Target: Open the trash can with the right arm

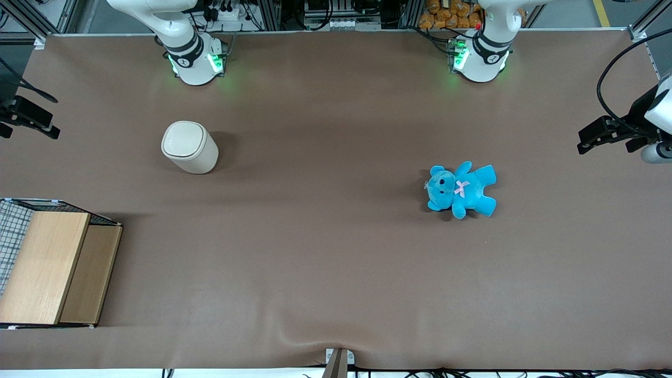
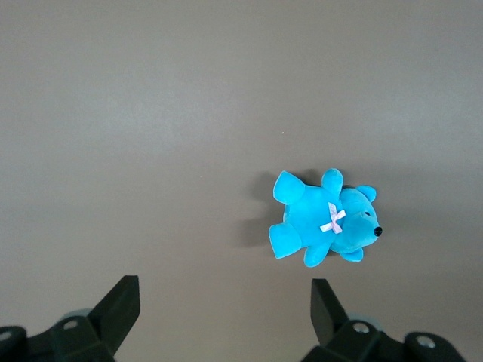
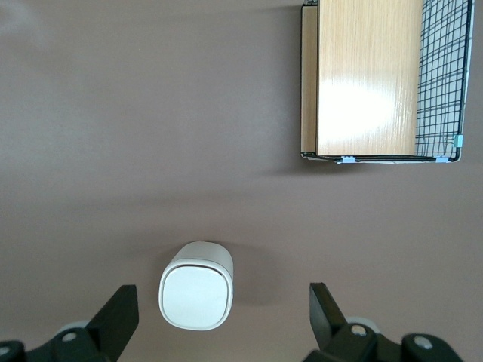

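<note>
Jaws of the right arm's gripper [image 3: 219, 317] stand wide apart and hold nothing, hanging well above the table [image 1: 336, 252] and looking straight down on it. Trash can [image 3: 195, 286]: a small cream bin standing upright on the table, its rounded-square lid [image 3: 195, 296] shut flat, seen in the right wrist view between the two fingertips [image 3: 121, 309], so it lies almost directly below the open jaws and well apart from them in height. Seen from the front, the trash can [image 1: 189, 147] stands nearer to the camera than the working arm's base [image 1: 195, 60] and toward that arm's end of the table. A wooden box with wire mesh [image 1: 50, 262] sits nearer to the front camera than the trash can, well apart from it; a blue teddy [image 1: 462, 189] lies far from the trash can, toward the parked arm's end. Judged from this layout, the coming move is mainly a descent onto the lid, and nothing has yet touched it.
</note>
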